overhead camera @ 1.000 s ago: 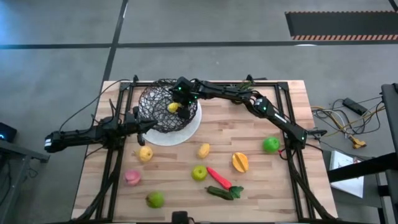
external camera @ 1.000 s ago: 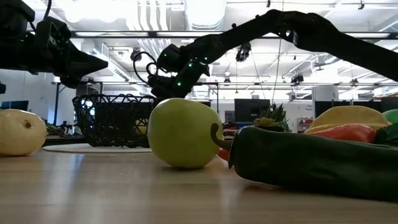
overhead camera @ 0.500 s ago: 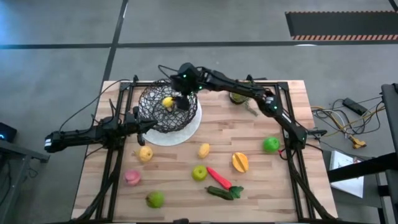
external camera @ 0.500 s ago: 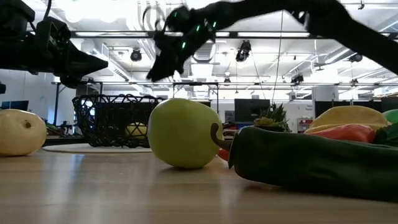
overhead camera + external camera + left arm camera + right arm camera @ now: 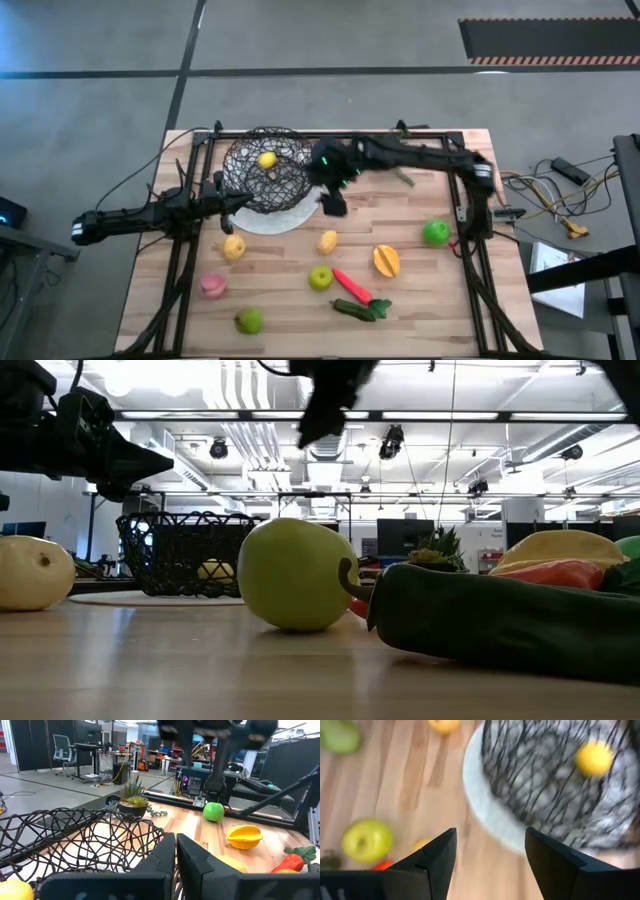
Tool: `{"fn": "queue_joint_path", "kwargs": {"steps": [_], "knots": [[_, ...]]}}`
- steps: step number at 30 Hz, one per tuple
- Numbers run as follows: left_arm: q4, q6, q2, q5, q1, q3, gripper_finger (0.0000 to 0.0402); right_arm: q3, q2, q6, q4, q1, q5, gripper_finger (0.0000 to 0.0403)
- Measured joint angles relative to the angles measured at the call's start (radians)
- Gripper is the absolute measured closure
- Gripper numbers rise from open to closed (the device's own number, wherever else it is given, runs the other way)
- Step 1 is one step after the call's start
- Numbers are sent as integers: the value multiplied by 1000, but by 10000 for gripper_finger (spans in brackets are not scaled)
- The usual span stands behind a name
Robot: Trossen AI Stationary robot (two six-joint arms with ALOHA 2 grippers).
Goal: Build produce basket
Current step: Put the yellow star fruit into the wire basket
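Observation:
The black wire basket (image 5: 265, 172) stands on a white plate (image 5: 300, 215) at the table's far left. One yellow lemon (image 5: 267, 160) lies inside it and also shows in the right wrist view (image 5: 594, 759). My right gripper (image 5: 333, 203) hangs open and empty over the plate's right edge, beside the basket. My left gripper (image 5: 245, 200) is shut, its tip at the basket's near-left rim (image 5: 150, 827). A lemon (image 5: 234, 246) (image 5: 328, 241), a yellow pear, a star fruit, two green apples (image 5: 436, 233) (image 5: 320, 277), a red pepper (image 5: 352, 287), a cucumber (image 5: 355, 309), a peach (image 5: 212, 286) and a lime (image 5: 249, 320) lie on the table. My left gripper's shut fingertips (image 5: 175, 842) stand right at the basket's rim, coming level from the table's left. I cannot tell whether they touch the wire.
A small potted plant (image 5: 132, 800) stands at the far edge to the right of the basket. The arms' black frame rails (image 5: 185, 250) run along both sides of the table. Bare wood lies between the plate and the row of fruit.
My right gripper has gone from above the basket toward the table's right and near side, and has risen in the low view. The lemon that was at its fingers now lies in the basket, apart from it.

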State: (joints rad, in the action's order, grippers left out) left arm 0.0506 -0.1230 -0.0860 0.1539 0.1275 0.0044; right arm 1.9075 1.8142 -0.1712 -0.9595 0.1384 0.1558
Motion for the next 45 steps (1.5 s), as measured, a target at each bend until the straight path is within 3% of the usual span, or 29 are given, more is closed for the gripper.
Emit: {"fn": "queue_joint_path", "kwargs": {"steps": [5,7,12,18,24,28,37,45], "knots": [[1,0,1,0,0,0,402,-331,-195,270,56,-117,-217,184],[1,0,1,0,0,0,402,-431,-271,438,30,-163,-254,184],[1,0,0,0,0,0,402,-633,-432,907,-20,-281,-200,184],[1,0,0,0,0,0,402,-781,-542,1211,-14,-384,-154,170],[1,0,0,0,0,0,402,-867,-532,1309,64,-401,-125,116],[1,0,0,0,0,0,401,-895,-474,1326,112,-403,-74,102],[1,0,1,0,0,0,402,-867,-298,1327,147,-406,31,105],[1,0,0,0,0,0,402,-804,-204,1230,122,-407,34,132]]}}
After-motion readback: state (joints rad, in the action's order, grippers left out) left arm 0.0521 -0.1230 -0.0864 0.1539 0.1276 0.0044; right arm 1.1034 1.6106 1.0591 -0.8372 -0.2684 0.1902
